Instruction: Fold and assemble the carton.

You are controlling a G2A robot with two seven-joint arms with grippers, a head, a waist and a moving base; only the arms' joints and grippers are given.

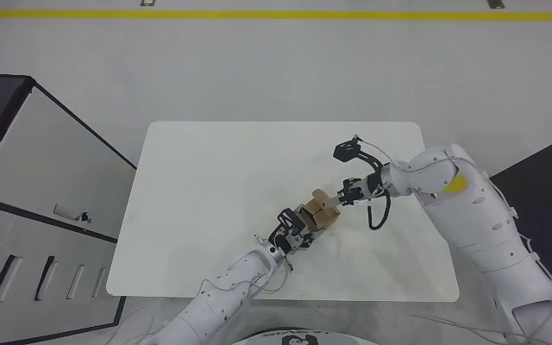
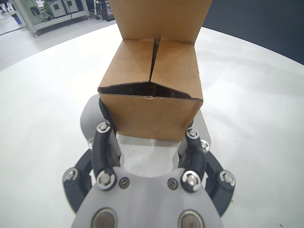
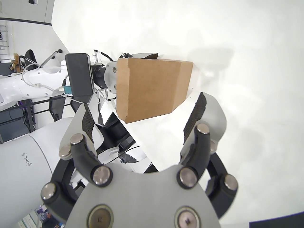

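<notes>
The carton (image 1: 321, 211), likely light, stiff yet crushable, is 3 o'clock of tabletop (image 1: 216, 172) centre, side walls clamped in the left tool (image 1: 296, 226) at 8 o'clock, while the right tool (image 1: 349, 191), open and empty at 2 o'clock, should take the raised flap (image 2: 161, 5).

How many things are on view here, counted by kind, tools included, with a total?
carton: 1
tools: 2, the left tool shut on the carton and the right tool open
table: 1
Total: 4
</notes>
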